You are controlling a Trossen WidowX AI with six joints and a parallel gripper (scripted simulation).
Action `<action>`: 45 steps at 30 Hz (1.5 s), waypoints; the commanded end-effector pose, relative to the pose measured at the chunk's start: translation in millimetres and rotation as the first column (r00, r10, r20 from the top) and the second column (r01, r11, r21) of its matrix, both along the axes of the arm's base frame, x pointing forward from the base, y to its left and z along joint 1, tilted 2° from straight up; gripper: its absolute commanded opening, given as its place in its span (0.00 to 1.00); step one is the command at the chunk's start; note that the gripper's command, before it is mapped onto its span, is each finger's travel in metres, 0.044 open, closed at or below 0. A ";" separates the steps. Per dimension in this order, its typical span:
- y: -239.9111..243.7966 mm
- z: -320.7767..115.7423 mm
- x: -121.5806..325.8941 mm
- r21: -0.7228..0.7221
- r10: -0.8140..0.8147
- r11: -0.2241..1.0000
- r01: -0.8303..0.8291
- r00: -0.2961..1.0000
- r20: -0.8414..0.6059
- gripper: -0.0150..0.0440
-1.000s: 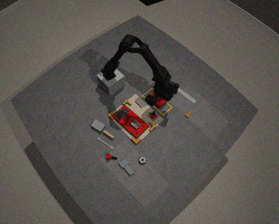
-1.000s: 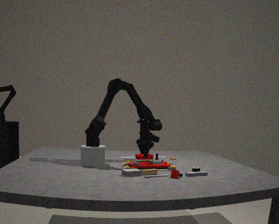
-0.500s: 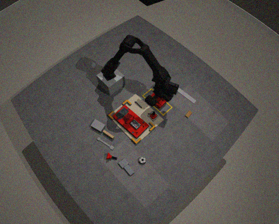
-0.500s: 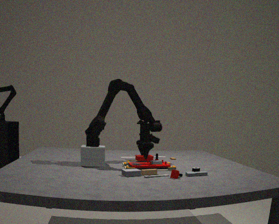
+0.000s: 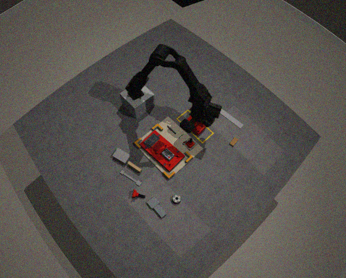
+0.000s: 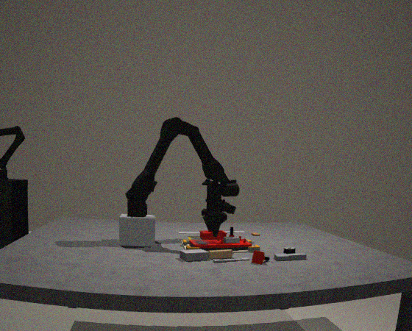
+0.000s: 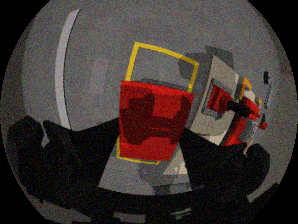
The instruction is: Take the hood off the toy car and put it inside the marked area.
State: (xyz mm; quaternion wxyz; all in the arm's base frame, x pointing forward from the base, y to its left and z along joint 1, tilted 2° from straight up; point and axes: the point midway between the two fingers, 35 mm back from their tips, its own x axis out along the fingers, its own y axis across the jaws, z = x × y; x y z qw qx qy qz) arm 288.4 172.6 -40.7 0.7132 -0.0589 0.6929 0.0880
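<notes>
The red hood [image 5: 200, 128] [image 6: 206, 235] [image 7: 150, 145] is between the fingers of my gripper [image 5: 198, 125] [image 6: 215, 235] [image 7: 150, 124], which is shut on it. The hood is low, over the middle of the yellow outline of the marked area [image 5: 208, 138] [image 7: 165, 50]; both ends of the outline show past it. Whether its underside touches the table cannot be told. The toy car's red body [image 5: 176, 160] [image 6: 243, 243] lies beside the area, with dark and grey parts on it. The fingertips are partly hidden by the arm in the top view.
The beige board [image 5: 164, 126] under the car has orange corner pieces and a small red part [image 5: 189, 144] close to the area. A pale bar [image 5: 232, 118] [image 7: 60, 70] and an orange block [image 5: 233, 141] lie on the area's other side. A grey block [image 5: 120, 155] lies beyond the car.
</notes>
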 end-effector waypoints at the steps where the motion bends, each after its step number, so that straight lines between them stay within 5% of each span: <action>1: 0.3 -3.6 -1.0 0.001 -0.003 1.000 0.003 1.000 -0.005 0.25; 4: 0.3 -4.4 -1.0 0.001 -0.003 1.000 0.003 1.000 -0.005 0.25; 21: 0.0 -1.9 -0.1 0.000 0.000 1.000 0.000 1.000 0.000 1.00; 32: -3.2 69.2 -0.5 0.004 0.000 1.000 0.000 1.000 -0.007 1.00; 45: -3.4 70.6 -0.7 0.004 0.000 1.000 0.000 1.000 -0.007 1.00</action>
